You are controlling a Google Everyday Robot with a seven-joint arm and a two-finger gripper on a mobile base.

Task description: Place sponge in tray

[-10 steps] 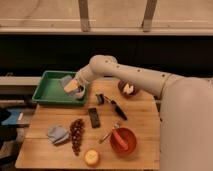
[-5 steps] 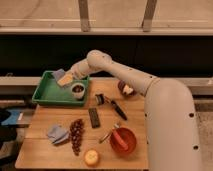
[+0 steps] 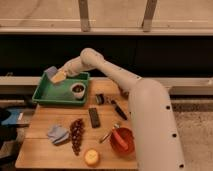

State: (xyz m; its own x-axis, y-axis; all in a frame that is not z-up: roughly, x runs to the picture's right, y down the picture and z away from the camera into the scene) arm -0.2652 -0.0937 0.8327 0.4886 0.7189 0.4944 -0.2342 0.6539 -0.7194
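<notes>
The gripper (image 3: 56, 76) hangs over the far left corner of the green plastic tray (image 3: 50, 95), up at about ten o'clock from the table's middle, clenched around the blue-grey rectangular sponge (image 3: 59, 76). The white arm (image 3: 107, 70) reaches across from four o'clock, elbow bent high. The sponge sits tilted, pale blue-grey, above the tray floor. At four o'clock from it, inside the tray, stands a small white cup (image 3: 78, 90).

You have a dim, warm-toned view; soft blur throughout. The white-armed gripper (image 3: 59, 76) over the green plastic tray (image 3: 46, 95) is smeared. Dark band behind; window glare above.
</notes>
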